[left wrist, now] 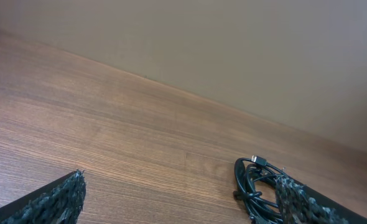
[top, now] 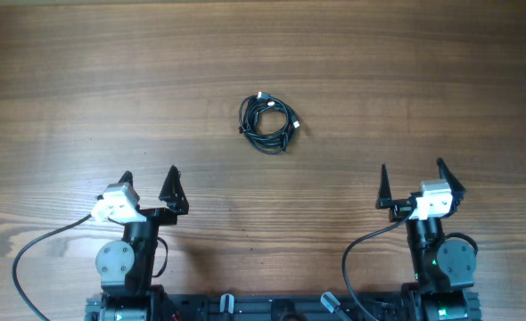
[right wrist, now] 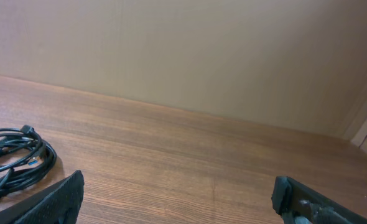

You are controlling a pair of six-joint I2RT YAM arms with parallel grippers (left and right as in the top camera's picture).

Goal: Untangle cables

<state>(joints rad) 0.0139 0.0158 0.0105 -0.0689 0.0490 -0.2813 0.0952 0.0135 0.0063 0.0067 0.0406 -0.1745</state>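
Overhead view: the cables (top: 268, 124) lie as one small black coil on the wooden table (top: 67, 89). They are ahead of both tools, roughly between them, and well apart from each. From the left tool (top: 149, 172) the coil is forward and to the right. From the right tool (top: 412, 166) it is forward and to the left. Both tools have their fingers spread wide and hold nothing. A pale plug (top: 261, 95) shows at the far edge of the coil, the side away from the tools.

Left wrist view: both dark fingers (left wrist: 59, 199) of the left tool enter at the bottom corners, far apart, with bare table between them. The coil (left wrist: 252, 180) sits just beyond the right-hand finger and is partly hidden by it. Whether it touches the finger cannot be told from this angle. The plug points away from the tool. A plain beige wall (left wrist: 233, 50) stands past the table's far edge.

Right wrist view: the right tool's fingers (right wrist: 59, 199) are likewise wide apart and empty. The looped cables (right wrist: 15, 158) lie ahead of the left-hand finger, at the frame's left edge, close to it in this view.
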